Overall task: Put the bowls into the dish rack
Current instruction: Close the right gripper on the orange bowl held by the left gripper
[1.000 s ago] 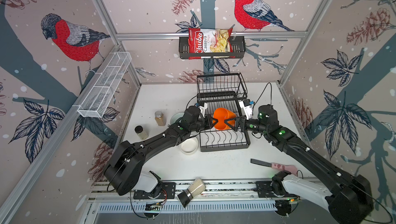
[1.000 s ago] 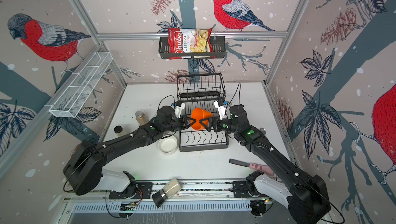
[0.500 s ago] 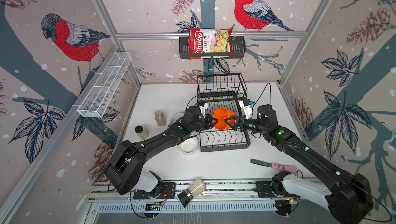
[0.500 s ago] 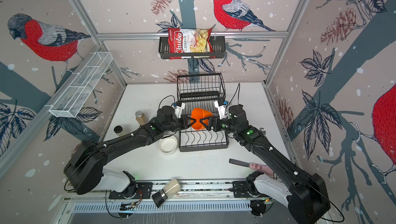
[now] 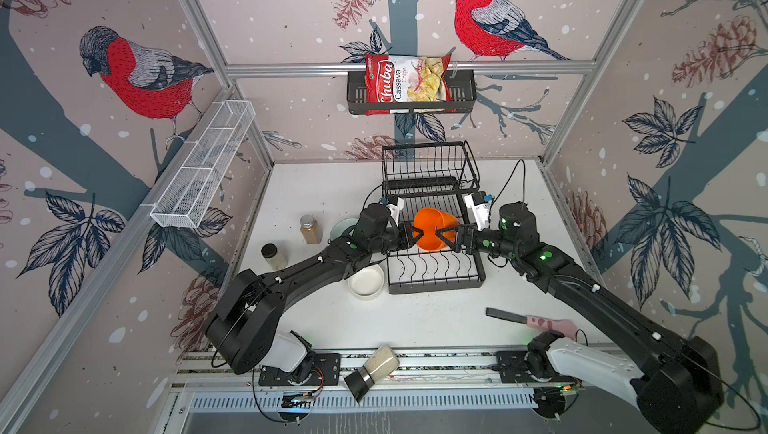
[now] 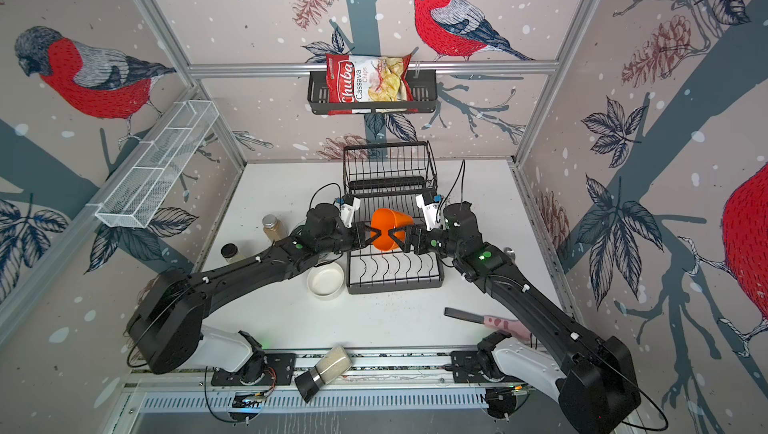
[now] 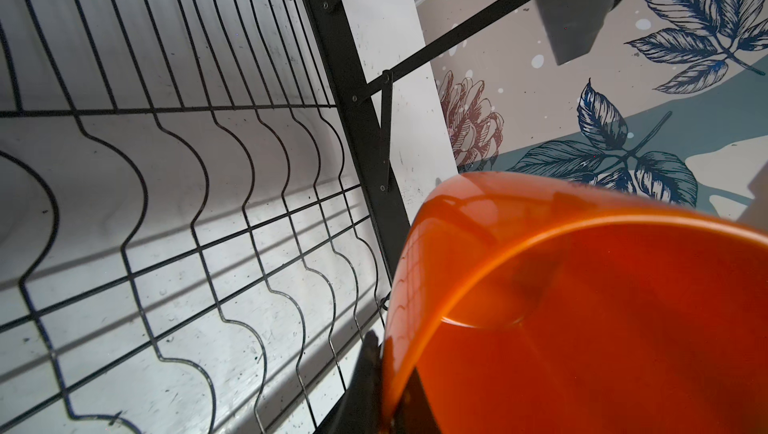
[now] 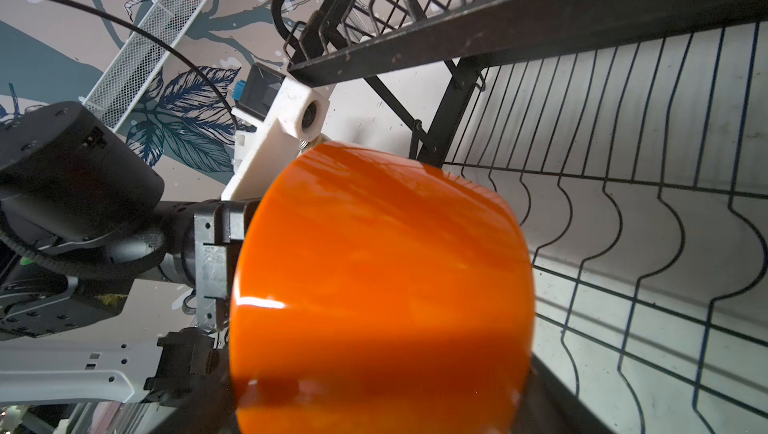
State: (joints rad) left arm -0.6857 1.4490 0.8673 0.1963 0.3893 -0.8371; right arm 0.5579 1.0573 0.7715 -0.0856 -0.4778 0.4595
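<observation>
We hold the orange bowl [image 5: 432, 231] tipped on its side above the slotted lower tier of the dish rack [image 5: 436, 284], just in front of the rack's raised tier. As far as we can see, it does not rest on the wires yet. The left gripper [image 5: 413, 233] has its fingers pinched together on the bowl's rim, with the mouth facing that arm.

A second ago the right gripper [image 5: 440, 237] had its fingers spread wider at the bowl's base end. Since then they have drawn in around it, while the bowl has hardly shifted over the rack. Those fingers are still apart with the bowl between them, and we cannot tell whether they already bear on it.

We read this as a handover, or a two-armed steadying, before the bowl goes into a slot. So this bowl is close to loaded but not in.

A white bowl [image 5: 365, 282] sits on the desk [image 5: 415, 324] just beside the rack, on the left arm's side. A pale bowl [image 5: 341, 226] lies further back beside the rack, partly hidden by that arm. Both still wait.
</observation>
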